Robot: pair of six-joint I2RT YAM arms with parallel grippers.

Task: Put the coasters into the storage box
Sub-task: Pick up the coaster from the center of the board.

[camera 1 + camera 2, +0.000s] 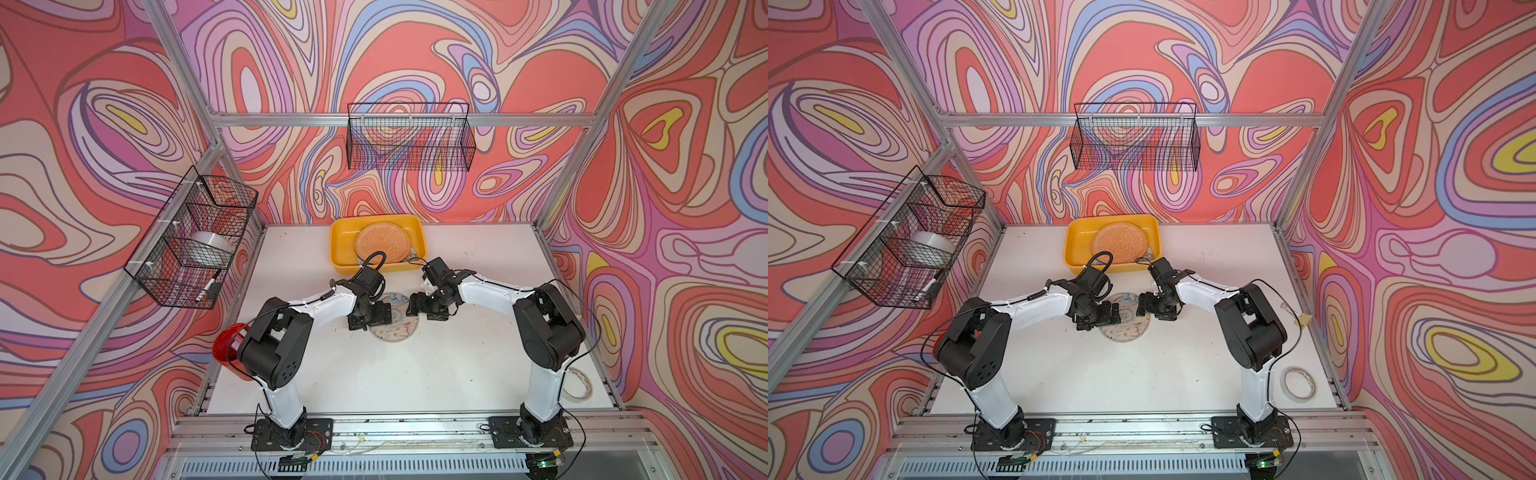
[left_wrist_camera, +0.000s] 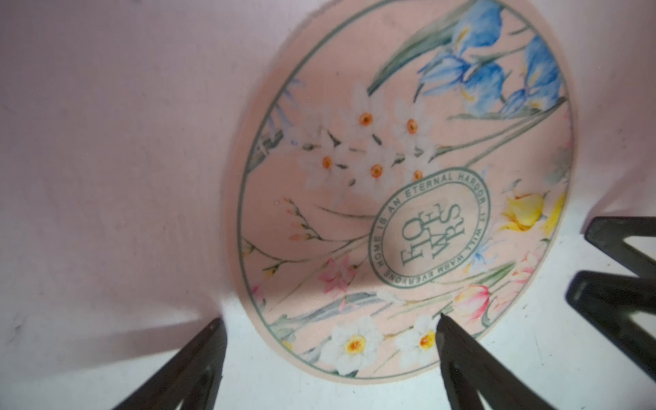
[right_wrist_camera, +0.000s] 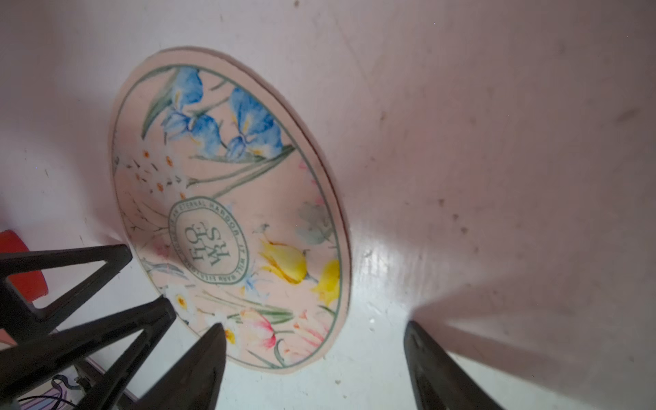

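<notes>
Left end effector (image 2: pixel 329 319) and right end effector (image 3: pixel 314 323) are hovering wide open over the round pink floral coaster (image 2: pixel 390 159).

left arm (image 1: pixel 309 302): forearm angled inward, wrist bent down | left gripper (image 2: pixel 329 319): jaws spread wide | right arm (image 1: pixel 490 291): mirrors it | right gripper (image 3: pixel 314 323): jaws spread wide | grippers near each other, apart

**Seal wording on the coaster (image 2: pixel 355 220)**

A green oval seal (image 2: pixel 429 230) is printed on it. The ring reads "HOME IS AN ETERNAL HARBOR IT WILL WARM EVERYONE". The stacked letters in the middle seem to spell "FLOWERS". In the right wrist view the ring wording is only partly legible.
</notes>
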